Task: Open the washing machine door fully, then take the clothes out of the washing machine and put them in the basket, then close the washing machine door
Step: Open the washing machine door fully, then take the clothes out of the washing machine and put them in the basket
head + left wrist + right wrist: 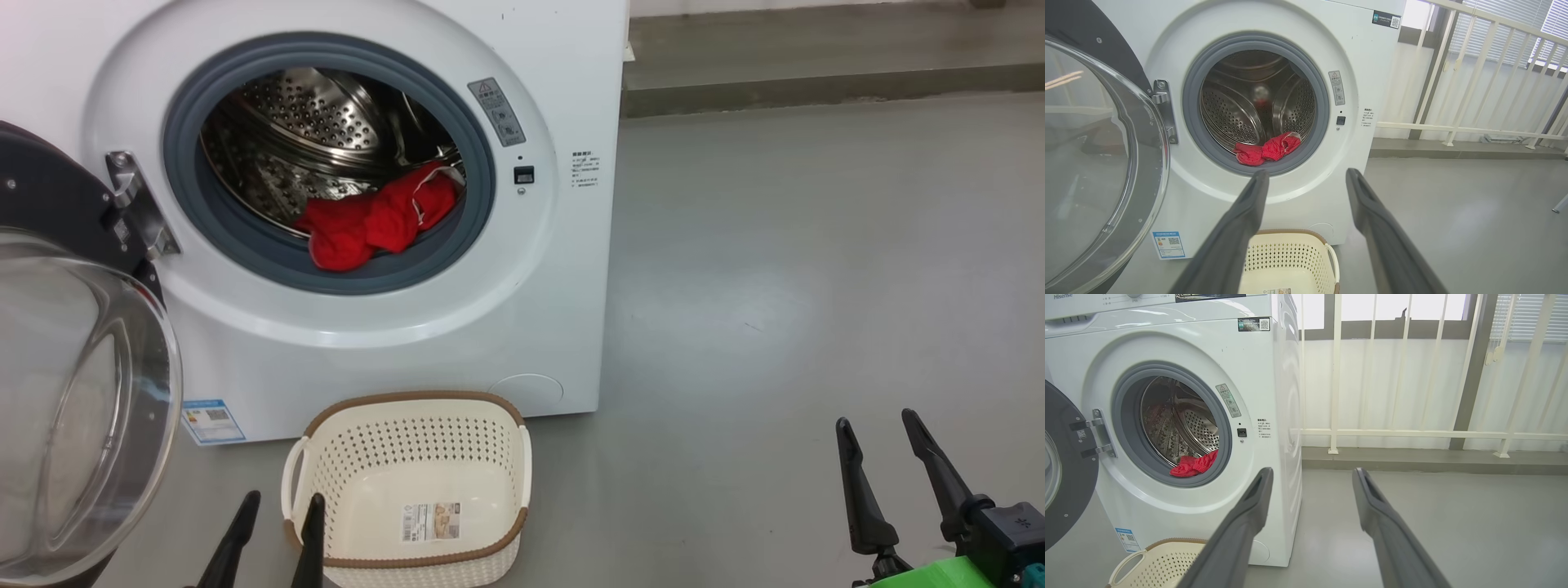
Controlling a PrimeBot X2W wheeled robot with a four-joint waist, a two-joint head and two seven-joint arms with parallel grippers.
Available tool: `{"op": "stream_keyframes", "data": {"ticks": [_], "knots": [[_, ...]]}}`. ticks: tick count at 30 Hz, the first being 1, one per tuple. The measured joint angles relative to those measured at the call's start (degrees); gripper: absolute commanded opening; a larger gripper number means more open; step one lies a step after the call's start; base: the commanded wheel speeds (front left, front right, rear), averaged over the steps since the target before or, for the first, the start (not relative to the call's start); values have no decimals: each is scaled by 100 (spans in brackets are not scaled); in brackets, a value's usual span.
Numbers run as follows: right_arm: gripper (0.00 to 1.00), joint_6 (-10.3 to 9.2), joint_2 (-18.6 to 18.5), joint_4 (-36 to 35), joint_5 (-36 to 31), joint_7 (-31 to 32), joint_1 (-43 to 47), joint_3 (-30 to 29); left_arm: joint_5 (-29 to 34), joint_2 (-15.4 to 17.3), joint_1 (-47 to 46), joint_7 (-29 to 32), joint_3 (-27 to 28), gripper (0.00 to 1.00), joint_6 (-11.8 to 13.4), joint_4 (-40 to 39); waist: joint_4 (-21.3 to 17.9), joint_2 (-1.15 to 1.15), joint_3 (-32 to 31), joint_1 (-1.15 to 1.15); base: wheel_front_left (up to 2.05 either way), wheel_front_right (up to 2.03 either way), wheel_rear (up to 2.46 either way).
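Red clothes [375,224] lie bunched at the front lip of the steel drum [318,114], spilling onto the grey rubber ring [480,175] of the washing machine [392,327]. The washing machine door [82,408] stands swung wide on its left side. The basket [424,445] sits on the floor [775,286], close against the machine's front. The left claw [282,498] and the right claw [874,418] hover low, fingers spread apart, gripping nothing.

Washing machine door [82,367] partly beyond the left edge (basket [408,398] sticker [430,521] print illegibly small)
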Motion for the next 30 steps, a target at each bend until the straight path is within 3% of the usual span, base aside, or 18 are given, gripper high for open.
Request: {"op": "stream_keyframes", "data": {"ticks": [17, 30], "knots": [[100, 0, 0, -10, -56, 0, 9, 43, 154, 3, 6, 2, 3, 100, 162, 3, 85, 0, -6, 0, 10, -10, 0], [100, 0, 1, 25, -54, 0, 107, 144, 135, 30, 22, 38, -11, 100, 213, -126, 93, 0, 36, 0, 152, -152, 0]]}}
